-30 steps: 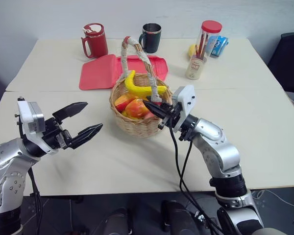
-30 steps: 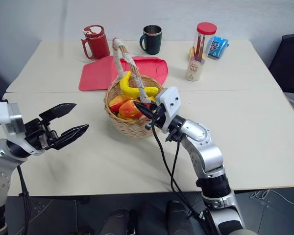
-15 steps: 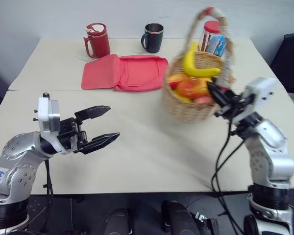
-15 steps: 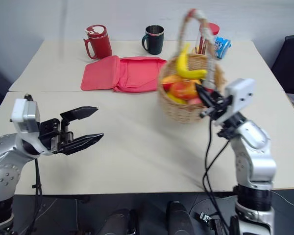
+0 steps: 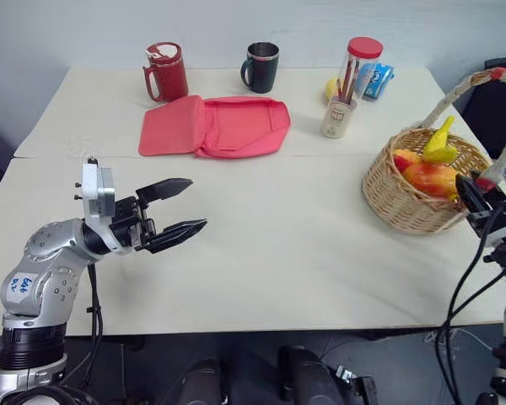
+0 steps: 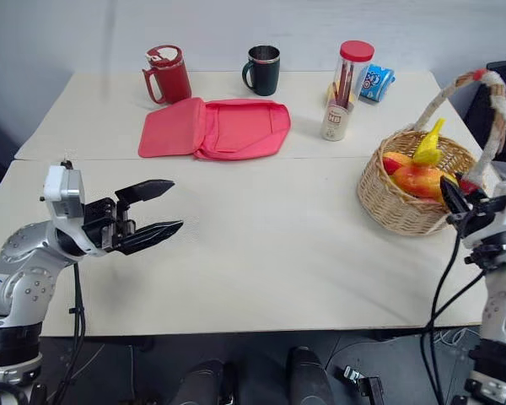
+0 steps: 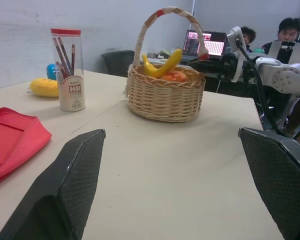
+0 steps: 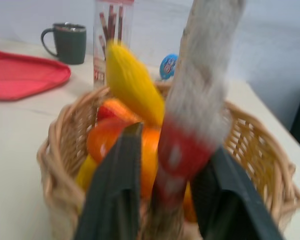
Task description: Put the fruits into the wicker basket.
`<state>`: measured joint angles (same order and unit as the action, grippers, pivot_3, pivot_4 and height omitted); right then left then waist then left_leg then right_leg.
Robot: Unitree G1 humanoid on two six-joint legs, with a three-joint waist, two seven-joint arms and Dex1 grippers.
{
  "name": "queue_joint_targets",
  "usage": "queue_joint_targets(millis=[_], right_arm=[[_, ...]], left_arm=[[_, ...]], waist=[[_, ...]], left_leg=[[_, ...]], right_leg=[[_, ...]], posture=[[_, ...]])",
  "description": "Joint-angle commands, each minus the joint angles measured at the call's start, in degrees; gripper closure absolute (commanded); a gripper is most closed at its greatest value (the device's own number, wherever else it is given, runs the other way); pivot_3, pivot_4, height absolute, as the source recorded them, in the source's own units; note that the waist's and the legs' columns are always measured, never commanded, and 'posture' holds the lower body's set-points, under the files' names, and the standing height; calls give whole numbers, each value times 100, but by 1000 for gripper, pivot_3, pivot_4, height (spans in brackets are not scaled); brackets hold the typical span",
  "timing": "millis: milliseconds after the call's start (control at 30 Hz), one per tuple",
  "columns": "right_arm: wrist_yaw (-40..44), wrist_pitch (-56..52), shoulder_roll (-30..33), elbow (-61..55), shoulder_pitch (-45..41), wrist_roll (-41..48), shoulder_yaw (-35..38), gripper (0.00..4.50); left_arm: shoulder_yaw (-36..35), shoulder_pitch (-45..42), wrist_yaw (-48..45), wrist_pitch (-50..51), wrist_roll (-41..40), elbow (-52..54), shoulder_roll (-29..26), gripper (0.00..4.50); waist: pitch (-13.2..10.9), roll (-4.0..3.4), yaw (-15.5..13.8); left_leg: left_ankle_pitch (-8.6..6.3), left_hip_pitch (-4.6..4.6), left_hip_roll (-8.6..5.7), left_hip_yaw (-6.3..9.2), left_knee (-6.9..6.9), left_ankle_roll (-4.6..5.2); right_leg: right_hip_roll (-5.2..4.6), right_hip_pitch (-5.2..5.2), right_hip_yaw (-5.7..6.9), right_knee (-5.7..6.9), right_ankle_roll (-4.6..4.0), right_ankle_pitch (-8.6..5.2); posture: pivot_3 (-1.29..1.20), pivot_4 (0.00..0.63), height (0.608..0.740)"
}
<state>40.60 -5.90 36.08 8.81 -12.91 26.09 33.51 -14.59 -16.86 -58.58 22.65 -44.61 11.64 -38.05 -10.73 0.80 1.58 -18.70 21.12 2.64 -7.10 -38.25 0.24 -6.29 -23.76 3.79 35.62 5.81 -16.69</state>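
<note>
The wicker basket (image 5: 409, 201) stands on the table near its right edge, with its cloth-wrapped handle (image 6: 481, 118) arching over it. Inside lie the fruits: a yellow banana (image 5: 438, 142) sticking up and a red-orange mango (image 5: 430, 177). My right gripper (image 6: 449, 196) is at the near foot of the handle. In the right wrist view its fingers (image 8: 117, 185) stand open on either side of the handle (image 8: 200, 85), with a small gap on one side. My left gripper (image 5: 196, 202) hovers open and holds nothing over the table's left half, far from the basket (image 7: 162, 97).
A red folded tray (image 5: 215, 125), a red mug (image 5: 166, 72) and a dark mug (image 5: 261, 66) sit at the back. A pencil jar (image 5: 346, 84), a blue packet (image 5: 379, 78) and a small yellow thing (image 5: 331, 86) stand behind the basket. People sit at laptops (image 7: 207, 42) beyond the table.
My right gripper swung the basket from the table's middle to its right side, and its fingers have loosened around the handle. The left gripper stayed open and edged slightly inward.
</note>
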Motion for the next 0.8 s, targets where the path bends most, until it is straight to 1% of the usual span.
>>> queue_joint_targets(millis=[33, 100, 133, 200, 233, 333, 433, 467, 533, 667, 700, 800], right_arm=[[256, 359, 343, 197, -15, -23, 72, 1891], [263, 355, 456, 281, 13, -46, 98, 1165], [255, 145, 581, 192, 120, -42, 109, 823], [599, -197, 940, -226, 480, 81, 163, 110], [858, -353, 1174, -399, 682, 171, 230, 20], [1514, -467, 1742, -525, 1127, 228, 355, 20], [2111, -498, 1975, -555, 1445, 386, 377, 20], [2435, -395, 1911, -630, 1518, 568, 380, 20], [2968, -145, 1801, -907, 1754, 616, 47, 20], [3595, 60, 1528, -1411, 1817, 720, -724, 20], [3728, 317, 1400, -1452, 1744, 629, -964, 20], [3840, 1151, 742, -1128, 1056, 62, -2021, 20]], left_arm=[[-80, -74, -104, -115, 72, -47, -68, 0], [-78, -80, -123, -120, 93, -78, -73, 0], [-66, -51, -130, -85, 117, -81, -99, 0], [-67, 18, -134, -47, 168, -64, -141, 0], [-63, 119, -152, -71, 259, -52, -193, 0], [-70, 437, -229, -115, 465, -17, -377, 0], [-128, 950, -322, -387, 796, 38, -519, 0], [-152, 1142, -320, -503, 930, 50, -547, 0], [-216, 1558, -287, -859, 1248, 66, -562, 0], [-337, 2085, -55, -1273, 1596, 142, -472, 0], [-370, 2219, 19, -1337, 1653, 190, -436, 0], [-437, 2610, 385, -1664, 2064, 348, -316, 0]], waist=[[0, 0, 3], [0, 0, 0], [0, 0, -1], [0, -1, -14], [0, -1, -26], [-1, -3, -26], [1, 0, -2], [2, 2, 2], [2, 2, 5], [1, 3, -6], [1, 3, -7], [8, 15, 5]], left_leg=[[0, 0, 0, 0, 0, 0], [0, 0, 1, -1, -1, 0], [0, 1, 1, 0, -1, 0], [0, 3, 1, 1, 0, 0], [0, 4, 1, 4, 2, 0], [-2, 5, -1, 3, 1, 3], [-4, -3, 1, 3, -1, 7], [-5, -6, 3, 4, 0, 7], [-5, -7, 6, 4, 2, 5], [-8, -6, 8, 7, 5, 3], [-10, -7, 5, 9, 5, 6], [-14, -11, 7, 13, 4, 3]], right_leg=[[0, 0, 0, 0, 0, 0], [-1, 0, 0, 1, 1, 0], [-2, 0, 1, 1, 2, 1], [-3, 0, 1, 1, 2, 1], [-3, 0, 3, 1, 2, 1], [-6, 2, 4, -2, 3, 1], [-4, 10, 5, -18, 5, 3], [-2, 13, 6, -19, 5, 2], [0, 13, 5, -20, 5, 3], [-6, 11, 8, -21, 4, 2], [-13, 11, 8, -19, 4, 2], [-24, 14, 10, -20, 4, 2]], posture=[[0, 150, 740], [0, 150, 740], [0, 150, 740], [0, 150, 740], [0, 150, 740], [0, 150, 740], [0, 150, 740], [0, 150, 740], [0, 150, 740], [0, 150, 740], [0, 150, 740], [0, 150, 740]])
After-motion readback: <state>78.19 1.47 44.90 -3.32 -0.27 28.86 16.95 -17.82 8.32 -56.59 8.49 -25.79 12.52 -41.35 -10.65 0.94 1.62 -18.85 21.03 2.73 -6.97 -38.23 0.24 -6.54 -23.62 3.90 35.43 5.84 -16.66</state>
